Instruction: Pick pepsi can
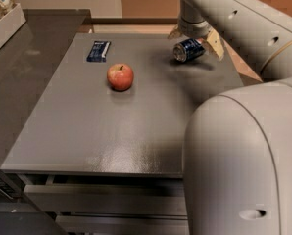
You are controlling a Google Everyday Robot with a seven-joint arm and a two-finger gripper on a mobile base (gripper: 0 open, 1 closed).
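The pepsi can point(188, 50) is dark blue with a silver end. It lies on its side at the far right of the grey table point(87, 131). My gripper point(195, 39) hangs right above the can. Its tan fingers point(216, 43) are spread apart, one on each side of the can's upper part. They are not closed on the can, and the can rests on the table.
A red apple point(120, 76) sits mid-table, left of the can. A flat dark blue packet point(98, 51) lies at the far left. A white bin with snacks point(3, 18) stands on the dark counter at the left. My arm's bulky body point(244, 155) fills the lower right.
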